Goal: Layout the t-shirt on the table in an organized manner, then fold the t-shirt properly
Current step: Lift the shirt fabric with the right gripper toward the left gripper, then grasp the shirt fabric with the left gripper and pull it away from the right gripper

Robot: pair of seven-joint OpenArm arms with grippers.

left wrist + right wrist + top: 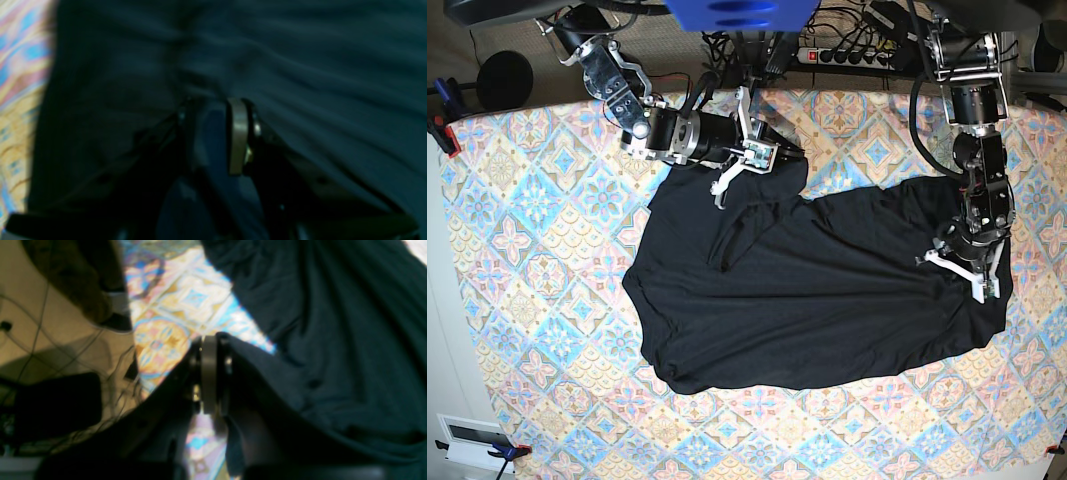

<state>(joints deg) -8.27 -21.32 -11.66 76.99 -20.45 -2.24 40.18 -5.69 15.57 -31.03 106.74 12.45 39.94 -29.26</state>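
One black t-shirt (827, 300), caught in the jaws of the right gripper. One patterned table (527, 200) under the jaws. Two arms, so two grippers: left gripper (964, 262) and right gripper (772, 155). One power strip (852, 55) behind the jaws, past the far table edge. Two clamps: one (442, 125) at a far corner, one (502, 452) at a near corner.

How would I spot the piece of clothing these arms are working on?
Look at the table, covered in a blue, pink and cream tile-pattern cloth. Spread across its middle lies the t-shirt, wrinkled and plain black. It is the only dark, unpatterned thing on that bright surface.
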